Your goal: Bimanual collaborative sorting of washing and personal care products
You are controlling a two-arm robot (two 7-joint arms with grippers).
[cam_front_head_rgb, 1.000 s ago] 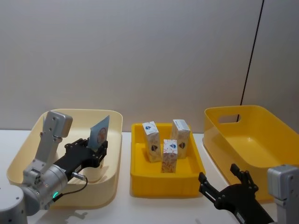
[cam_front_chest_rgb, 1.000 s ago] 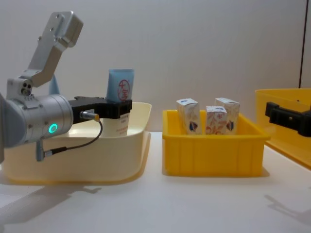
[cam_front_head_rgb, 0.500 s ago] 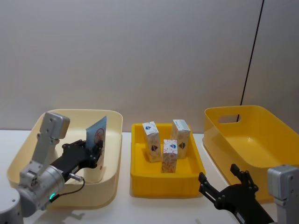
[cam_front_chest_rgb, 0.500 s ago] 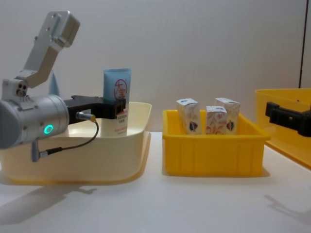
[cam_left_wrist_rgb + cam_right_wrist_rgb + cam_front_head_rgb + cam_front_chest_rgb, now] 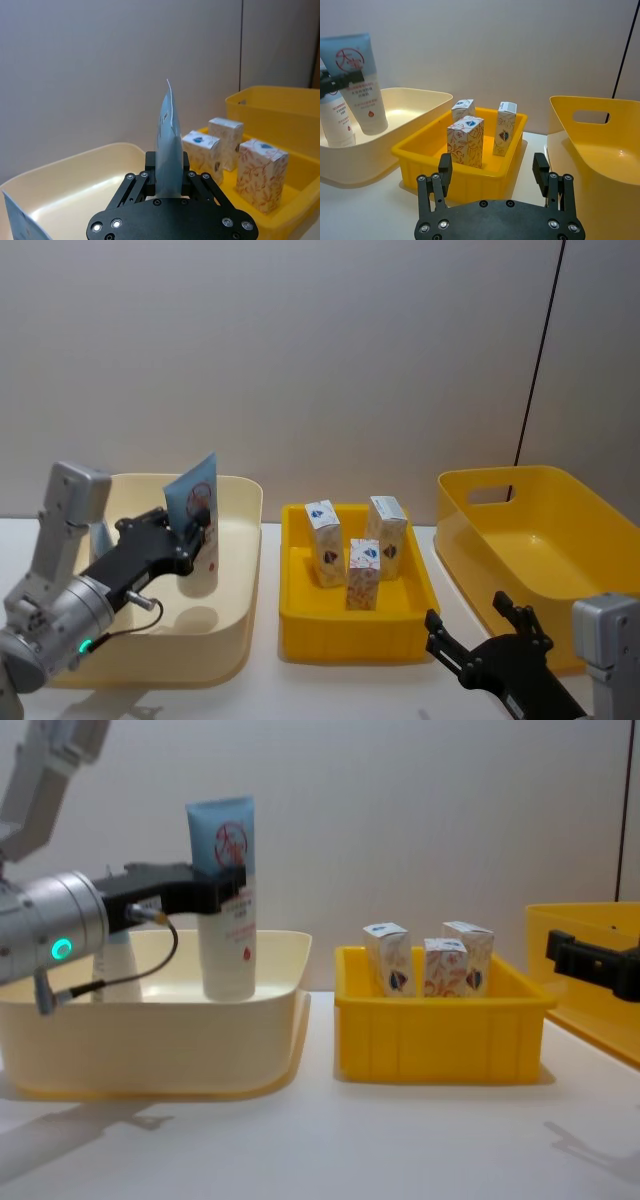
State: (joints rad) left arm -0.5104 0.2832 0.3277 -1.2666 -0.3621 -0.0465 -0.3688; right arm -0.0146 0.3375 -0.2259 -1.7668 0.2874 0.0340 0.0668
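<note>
i have a tube (image 5: 226, 920) clamped in the left gripper (image 5: 220, 886). it is upright, cap down, within the cream bin (image 5: 150, 1040); i can't tell if it touches the floor. a second tube (image 5: 335, 119) stands in that bin. three cartons (image 5: 363, 573) stand in the yellow tray (image 5: 350, 632). the right gripper (image 5: 465, 610) hangs spread wide, low beside the yellow bin (image 5: 560, 540).

One upper squeeze tube (image 5: 228, 940) and one lower squeeze tube (image 5: 334, 125) at left, two in all, three small white cartons (image 5: 363, 573) at centre, one small yellow bin (image 5: 350, 635), one large yellow bin (image 5: 560, 540) at right, one cream bin (image 5: 235, 590)
</note>
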